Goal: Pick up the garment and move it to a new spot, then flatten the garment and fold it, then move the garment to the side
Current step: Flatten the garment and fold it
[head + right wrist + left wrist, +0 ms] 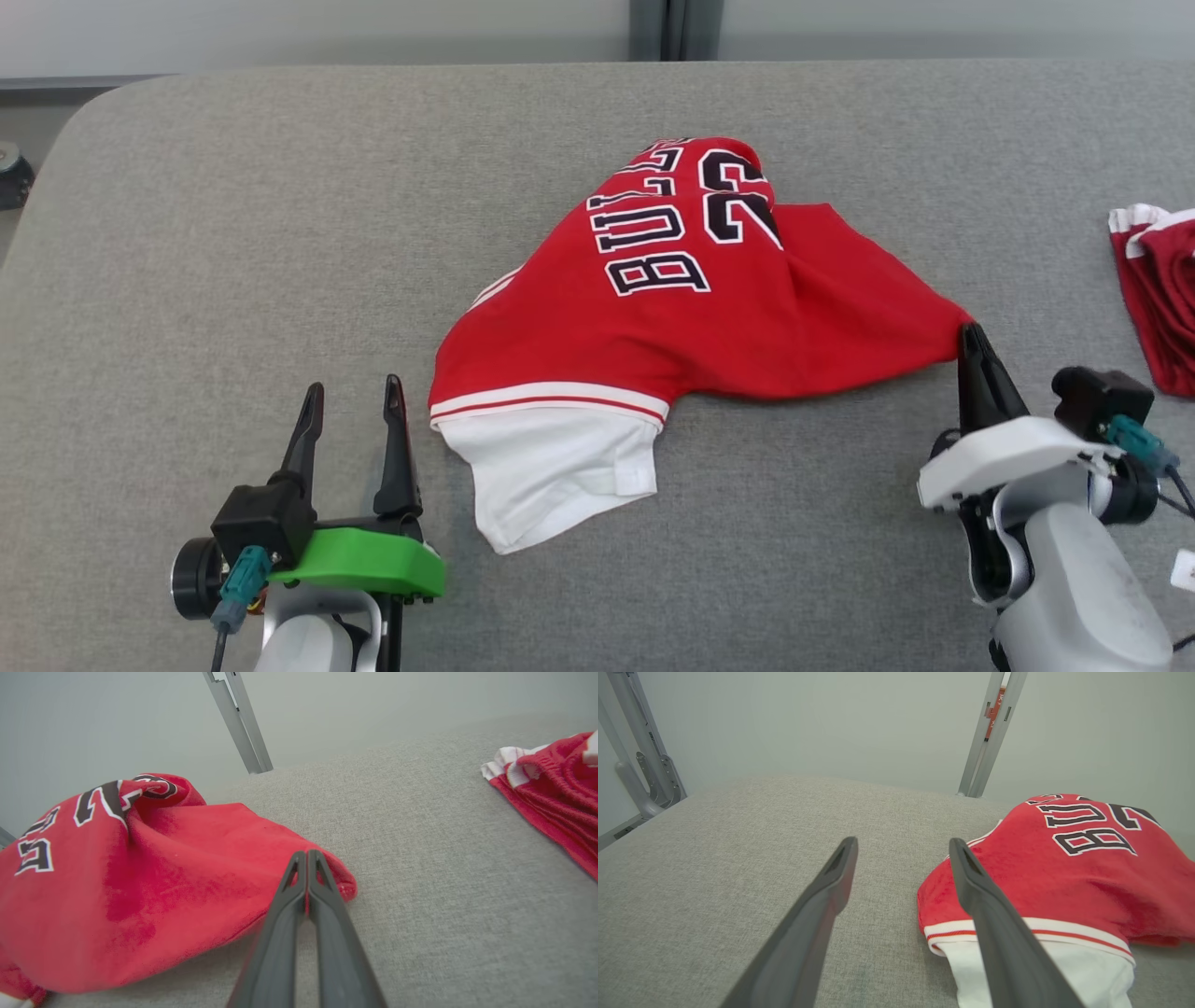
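Garment: red jersey [653, 317] with black-and-white lettering and a white lining or underlayer showing at its near left end; crumpled, not flat, humped toward the far side.
Garment position: around the middle of the grey fabric surface [233, 233], between the two grippers.
Left gripper: left gripper [354, 385] at lower left in the head view, fingers spread wide with nothing between them.
Left gripper vs garment: just beside the jersey's near left edge, apart from it; in the left wrist view the right-hand finger overlaps the white part, contact cannot be told.
Right gripper: right gripper [971, 331] at lower right, fingers pressed together, pinching the jersey's right corner.
Right corner: pulled out to a point at the fingertips, cloth taut toward them.
Other cloth: second red and white cloth [1158, 289] bunched at the right edge of the surface, well apart from the jersey.
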Motion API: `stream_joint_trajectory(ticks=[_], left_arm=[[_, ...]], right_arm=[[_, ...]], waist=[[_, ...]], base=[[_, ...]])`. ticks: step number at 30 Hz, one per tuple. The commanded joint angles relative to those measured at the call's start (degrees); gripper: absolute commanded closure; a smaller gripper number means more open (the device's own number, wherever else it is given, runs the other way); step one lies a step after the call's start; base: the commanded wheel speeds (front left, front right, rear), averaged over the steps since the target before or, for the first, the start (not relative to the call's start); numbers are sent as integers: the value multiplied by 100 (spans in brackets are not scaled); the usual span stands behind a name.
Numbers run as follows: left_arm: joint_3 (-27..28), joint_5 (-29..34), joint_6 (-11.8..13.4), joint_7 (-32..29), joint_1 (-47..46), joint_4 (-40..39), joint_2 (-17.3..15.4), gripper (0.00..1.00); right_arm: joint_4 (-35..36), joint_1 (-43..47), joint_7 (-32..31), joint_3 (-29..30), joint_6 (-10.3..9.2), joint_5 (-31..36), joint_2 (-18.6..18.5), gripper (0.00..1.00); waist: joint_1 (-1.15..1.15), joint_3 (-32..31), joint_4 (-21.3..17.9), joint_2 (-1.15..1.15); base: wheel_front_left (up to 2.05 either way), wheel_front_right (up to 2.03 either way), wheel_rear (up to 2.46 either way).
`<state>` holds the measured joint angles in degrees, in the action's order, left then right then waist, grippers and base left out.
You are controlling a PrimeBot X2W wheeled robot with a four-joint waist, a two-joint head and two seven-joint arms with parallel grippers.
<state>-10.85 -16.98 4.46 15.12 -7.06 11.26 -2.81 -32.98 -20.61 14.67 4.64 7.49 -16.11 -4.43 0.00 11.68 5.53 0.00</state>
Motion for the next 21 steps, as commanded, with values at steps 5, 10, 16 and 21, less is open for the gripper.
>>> stream_joint_trajectory(ticks=[5, 10, 16, 21], left_arm=[[85, 97, -69, 2, -9, 31, -18, 0], [101, 119, -89, 2, -62, 56, -18, 0], [109, 112, -101, 2, -93, 89, -18, 0], [110, 103, -99, 2, -105, 100, -18, 0]], right_arm=[[969, 918, -435, -40, 0, 8, 140, 100], [1397, 1385, -740, -513, 0, -278, 147, 100], [1657, 1720, -1036, -886, 0, -336, 149, 82], [1859, 1873, -1192, -1013, 0, -387, 147, 0]], waist=[[0, -34, -318, 0], [0, -59, -426, 0], [0, -95, -483, 0], [0, -126, -488, 0]], base=[[0, 0, 0], [0, 0, 0], [0, 0, 0], [0, 0, 0]])
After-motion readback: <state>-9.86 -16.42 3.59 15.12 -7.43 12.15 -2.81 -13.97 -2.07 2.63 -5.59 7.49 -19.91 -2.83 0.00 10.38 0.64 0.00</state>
